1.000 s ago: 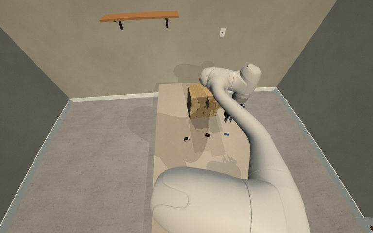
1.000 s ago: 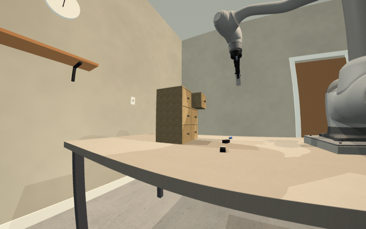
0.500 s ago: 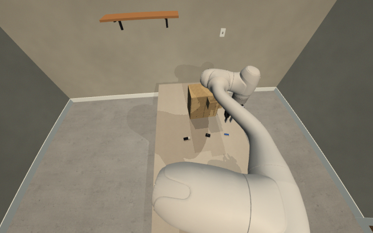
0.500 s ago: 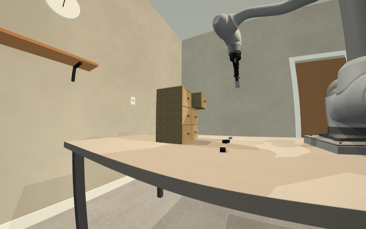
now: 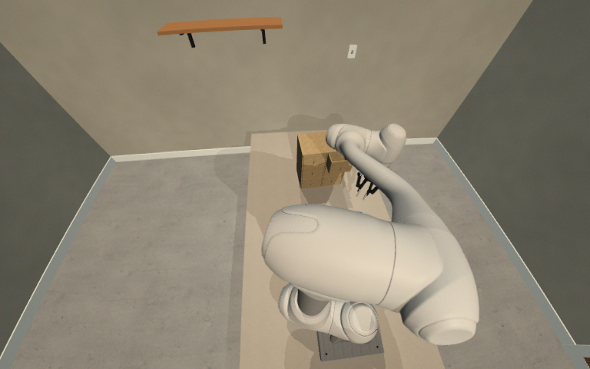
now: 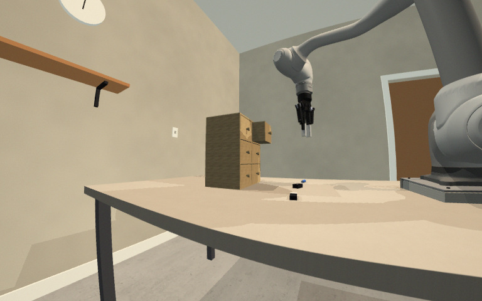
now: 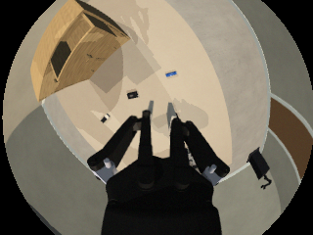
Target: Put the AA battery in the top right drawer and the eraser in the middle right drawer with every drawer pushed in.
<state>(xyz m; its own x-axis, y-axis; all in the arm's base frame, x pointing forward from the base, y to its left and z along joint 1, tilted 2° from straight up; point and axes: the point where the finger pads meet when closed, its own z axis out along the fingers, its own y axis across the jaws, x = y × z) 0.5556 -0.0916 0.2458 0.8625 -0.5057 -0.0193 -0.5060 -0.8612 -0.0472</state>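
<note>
The small wooden chest (image 5: 313, 145) (image 6: 222, 152) (image 7: 45, 70) stands upright at the back of the table. Its top-row right drawer (image 5: 338, 164) (image 6: 262, 132) is pulled well out and level; the other drawers look pushed in. The blue AA battery (image 6: 303, 181) (image 7: 170, 73) lies on the table in front of the chest. The eraser (image 6: 293, 196) (image 7: 105, 117), white with a black sleeve, lies on the left. In the top view the arm hides the eraser. My gripper (image 5: 361, 194) (image 6: 306, 135) (image 7: 160, 107) points down high above the table, fingers slightly apart and empty.
A small black block (image 6: 297, 185) (image 7: 132, 95) lies between the eraser and the battery. The pulled-out drawer juts forward near the gripper's height. A wall shelf (image 5: 225, 24) (image 6: 49, 59) is high on the back wall, to the left.
</note>
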